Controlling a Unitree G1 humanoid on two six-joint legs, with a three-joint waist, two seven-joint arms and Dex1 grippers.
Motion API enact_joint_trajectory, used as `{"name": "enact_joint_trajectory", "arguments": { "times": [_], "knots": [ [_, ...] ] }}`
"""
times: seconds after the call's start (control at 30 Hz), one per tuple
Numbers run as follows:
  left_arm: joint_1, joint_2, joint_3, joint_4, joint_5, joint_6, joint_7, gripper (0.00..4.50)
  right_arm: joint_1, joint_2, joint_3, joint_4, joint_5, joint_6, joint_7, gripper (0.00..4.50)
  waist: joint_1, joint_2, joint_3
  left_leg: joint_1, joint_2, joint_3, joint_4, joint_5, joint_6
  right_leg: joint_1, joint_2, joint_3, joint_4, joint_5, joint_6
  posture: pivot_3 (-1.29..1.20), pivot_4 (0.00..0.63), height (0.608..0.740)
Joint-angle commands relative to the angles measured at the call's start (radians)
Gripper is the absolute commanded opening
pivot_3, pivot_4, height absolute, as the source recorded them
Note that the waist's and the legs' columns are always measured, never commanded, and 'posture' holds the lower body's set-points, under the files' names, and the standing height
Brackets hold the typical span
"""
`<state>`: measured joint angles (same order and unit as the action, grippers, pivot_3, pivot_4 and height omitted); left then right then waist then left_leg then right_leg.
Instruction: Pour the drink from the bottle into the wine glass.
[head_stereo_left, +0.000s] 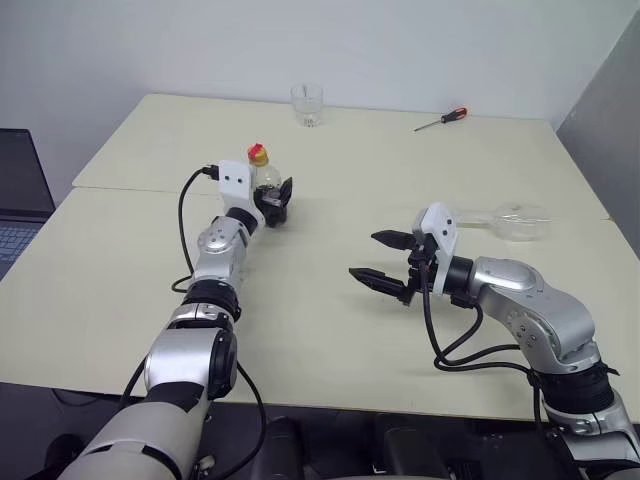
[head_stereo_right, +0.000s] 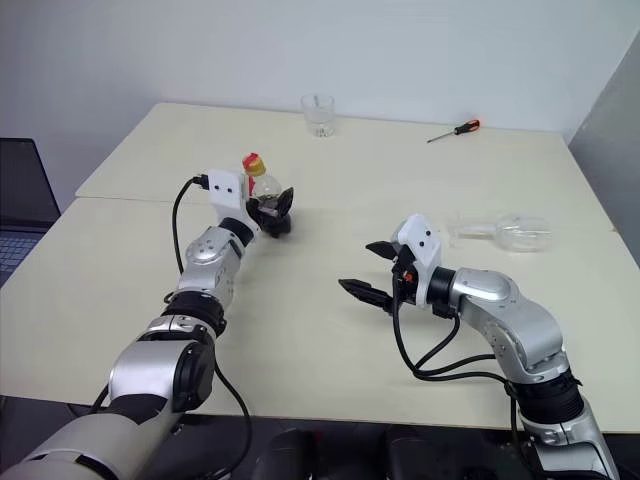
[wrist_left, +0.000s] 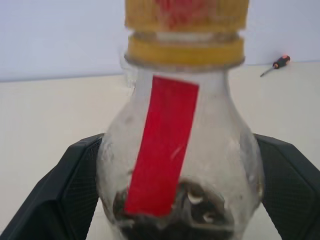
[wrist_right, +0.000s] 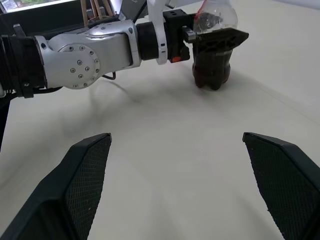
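Left gripper (head_stereo_left: 275, 203) is sitting with its fingers spread wide around the bottle (head_stereo_left: 264, 178), one finger (wrist_left: 65, 195) flanking each side of the body; can't tell whether they're actually pressing on it. Bottle is standing upright on the table (head_stereo_left: 320, 340), yellow cap (wrist_left: 186, 30) on, red label strip (wrist_left: 161, 145) facing the wrist camera, the drink (wrist_left: 175, 220) lying low in the bottom.

Right gripper (head_stereo_left: 388, 261) is hovering released, fingers wide apart, nothing between them, pointing toward 9 o'clock over bare tabletop well apart from the bottle.

Wine glass (head_stereo_left: 512, 220) is lying on its side at 3 o'clock, near the right table edge. Tumbler (head_stereo_left: 307, 104) is standing at 12 o'clock near the far edge; screwdriver (head_stereo_left: 441, 119) at 1 o'clock, also near the far edge.

Centre of the table between the arms is lying open. Laptop (head_stereo_left: 18, 195) is sitting off the left edge at 9 o'clock.
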<state>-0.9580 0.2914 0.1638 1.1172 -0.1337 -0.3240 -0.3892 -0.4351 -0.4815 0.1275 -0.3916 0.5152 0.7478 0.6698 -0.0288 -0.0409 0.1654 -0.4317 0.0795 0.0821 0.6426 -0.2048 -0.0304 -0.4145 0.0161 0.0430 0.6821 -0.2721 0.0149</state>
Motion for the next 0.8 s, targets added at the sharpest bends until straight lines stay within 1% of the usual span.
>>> {"name": "enact_joint_trajectory", "arguments": {
  "times": [0.03, 0.23, 0.43, 0.5, 0.53, 0.6, 0.67, 0.7, 0.8],
  "knots": [
    [-0.045, 0.004, -0.001, 0.027, 0.019, -0.053, 0.001, 4.48, -0.007, -0.008, -0.031, -0.042, 0.01, -0.008, -0.002, 4.5, 0.0, 0.0, 0.0, 0.0, 0.0, 0.0, 0.0, 0.0, 0.0, 0.0, 0.0, 0.0, 0.0, 0.0, 0.0, 0.0, 0.15, 0.74],
    [-0.072, -0.012, -0.002, 0.1, 0.045, -0.06, 0.038, 4.48, -0.008, -0.023, -0.036, -0.053, 0.015, 0.004, -0.002, 4.5, 0.0, 0.0, 0.0, 0.0, 0.0, 0.0, 0.001, 0.0, 0.0, 0.0, 0.0, 0.0, 0.0, 0.0, 0.0, 0.0, 0.15, 0.74],
    [-0.088, -0.029, 0.003, 0.133, 0.056, -0.088, 0.051, 4.48, -0.015, -0.036, -0.04, -0.06, 0.018, 0.016, -0.001, 4.5, 0.0, 0.0, 0.0, -0.001, 0.0, 0.0, 0.001, 0.0, 0.0, 0.0, 0.0, -0.001, 0.0, 0.0, 0.0, 0.0, 0.15, 0.74],
    [-0.091, -0.03, 0.002, 0.148, 0.063, -0.088, 0.066, 4.07, -0.018, -0.038, -0.042, -0.066, 0.02, 0.022, -0.004, 4.5, 0.0, 0.0, 0.0, -0.001, 0.0, 0.0, 0.001, 0.0, 0.0, 0.0, 0.0, -0.001, 0.0, 0.0, 0.0, 0.0, 0.15, 0.74],
    [-0.091, -0.03, 0.001, 0.154, 0.067, -0.087, 0.073, 3.95, -0.018, -0.037, -0.042, -0.07, 0.021, 0.024, -0.007, 4.5, 0.0, 0.0, 0.0, -0.001, 0.0, 0.0, 0.001, 0.0, 0.0, 0.0, 0.0, -0.001, 0.0, 0.0, 0.0, 0.0, 0.15, 0.74],
    [-0.091, -0.03, 0.0, 0.16, 0.074, -0.085, 0.079, 3.32, -0.016, -0.038, -0.044, -0.077, 0.022, 0.03, -0.014, 4.5, 0.0, 0.0, 0.0, -0.001, 0.0, 0.0, 0.001, 0.0, 0.0, 0.0, 0.0, -0.001, 0.0, 0.0, 0.0, 0.0, 0.15, 0.74],
    [-0.09, -0.03, -0.001, 0.164, 0.079, -0.085, 0.079, 2.8, -0.008, -0.036, -0.046, -0.09, 0.024, 0.036, -0.023, 4.5, 0.0, 0.0, 0.0, -0.001, 0.0, 0.0, 0.001, 0.0, 0.0, 0.0, 0.0, -0.001, 0.0, 0.0, 0.0, 0.0, 0.15, 0.74],
    [-0.089, -0.03, -0.002, 0.165, 0.082, -0.085, 0.078, 2.64, -0.005, -0.035, -0.048, -0.096, 0.026, 0.039, -0.028, 4.5, 0.0, 0.0, 0.0, -0.001, 0.0, 0.0, 0.001, 0.0, 0.0, 0.0, 0.0, -0.001, 0.0, 0.0, 0.0, 0.0, 0.15, 0.74],
    [-0.087, -0.029, -0.003, 0.17, 0.089, -0.085, 0.078, 2.42, 0.001, -0.034, -0.054, -0.105, 0.026, 0.042, -0.039, 4.5, 0.0, 0.0, 0.0, -0.001, 0.0, -0.001, 0.001, 0.0, 0.0, 0.0, 0.0, -0.001, 0.0, 0.0, 0.0, 0.0, 0.15, 0.74]
  ]
}}
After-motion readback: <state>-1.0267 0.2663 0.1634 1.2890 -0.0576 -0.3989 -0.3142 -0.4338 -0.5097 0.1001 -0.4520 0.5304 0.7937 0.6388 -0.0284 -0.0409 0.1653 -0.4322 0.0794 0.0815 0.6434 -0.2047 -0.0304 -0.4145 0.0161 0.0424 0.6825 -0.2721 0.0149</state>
